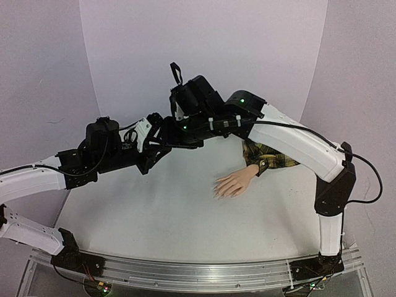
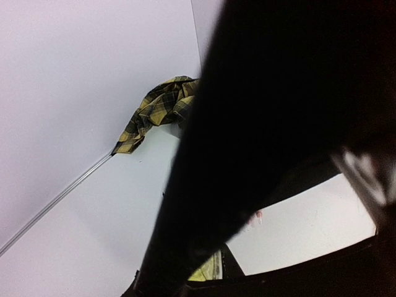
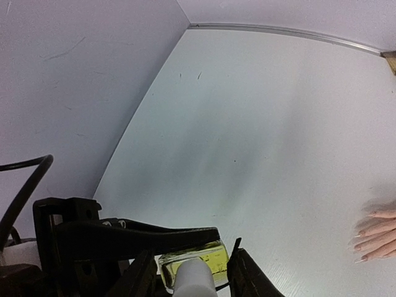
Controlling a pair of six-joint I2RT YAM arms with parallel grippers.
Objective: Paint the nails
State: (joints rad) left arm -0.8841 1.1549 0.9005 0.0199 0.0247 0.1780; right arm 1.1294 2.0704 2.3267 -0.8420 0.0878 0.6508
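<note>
The right claw [image 3: 193, 255] is nipped in round a tiny yellowish bottle [image 3: 207, 257], a finger [image 3: 143, 278] hard against each glass side and the white cap [image 3: 195, 281] pointing back at its own camera. It looks like a firm grasp. A black bar [image 3: 136, 234] from the other arm lies along the bottle's top edge. From above, the left claw [image 1: 162, 137] meets the right one high over the table [image 1: 154, 210], but I cannot tell whether it is clenched or slack, since its own camera is mostly blocked by a dark mass. The mannequin hand [image 1: 234, 184] lies flat on the table, well off to the right, with its plaid sleeve [image 1: 267, 154] behind it. The right wrist view shows the nails [image 3: 361, 236], pale on fingertips at the frame's edge.
</note>
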